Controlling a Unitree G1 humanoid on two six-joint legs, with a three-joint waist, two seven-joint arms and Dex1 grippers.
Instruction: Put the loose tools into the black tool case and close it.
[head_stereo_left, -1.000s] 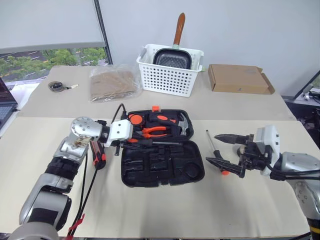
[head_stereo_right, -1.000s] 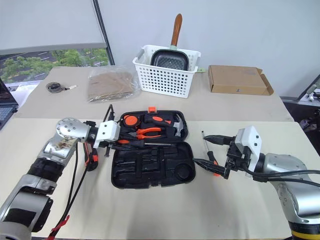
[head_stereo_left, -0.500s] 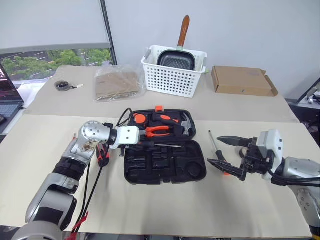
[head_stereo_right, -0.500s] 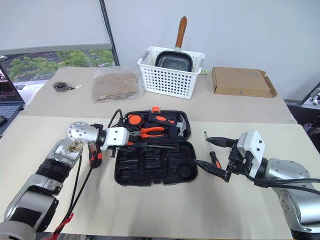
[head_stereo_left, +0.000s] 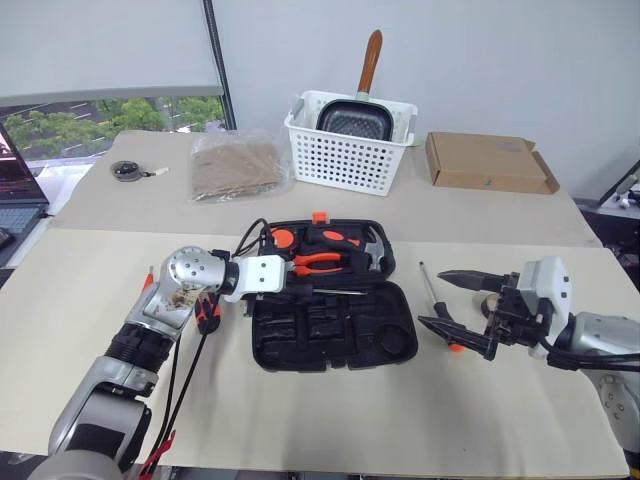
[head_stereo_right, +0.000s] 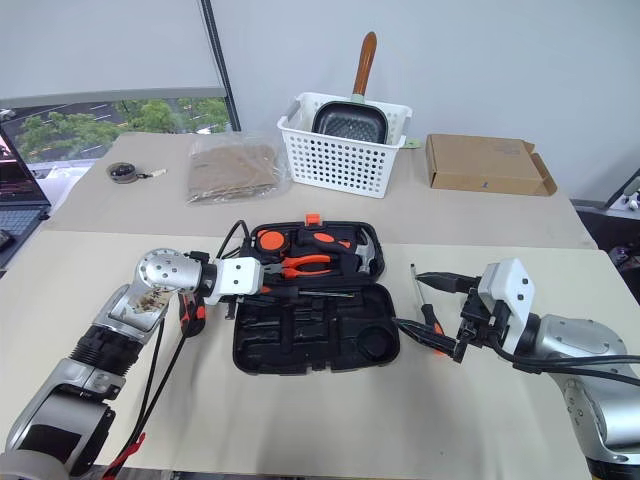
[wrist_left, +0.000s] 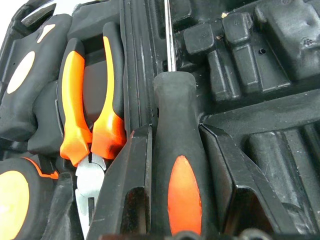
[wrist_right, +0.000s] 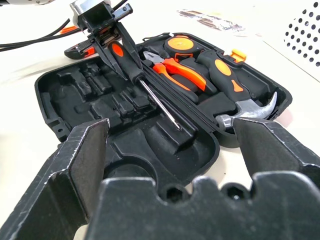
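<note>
Left gripper (wrist_left: 175, 150) has its jaws clamped on the handle of a long screwdriver (wrist_right: 137, 75), carrying it over the open black tool case (head_stereo_left: 330, 335) near the hinge line, shaft pointing along the case. Right gripper (head_stereo_left: 462, 305) hangs off the case's right side, jaws wide apart, holding nothing.

Handling guess: the screwdriver is rigid and light, with a rubbery black handle and orange inset, so it should grip well; the handle is the place to hold, since the thin steel shaft would roll or slip between the jaws. It needs to lie flat and lined up with a long recess, or it will rock on the ridges. The case is hard moulded plastic, a hinged clamshell, light enough to skid on the desk (head_stereo_left: 90, 290) when pushed; closing it likely wants a push on the free half's far edge.

Looks: flat black case with rounded corners and an orange latch (head_stereo_left: 319, 216) at the far edge. The far half holds pliers (head_stereo_left: 318, 261), a hammer (head_stereo_left: 372, 256) and a round black-and-orange tool; the near half's recesses are empty. A second long screwdriver (head_stereo_left: 436, 307) lies on the desk just right of the case, beneath the right gripper. A black-and-orange tool, probably the utility knife (head_stereo_left: 207, 310), lies on the desk left of the case, partly hidden by the left arm.
</note>
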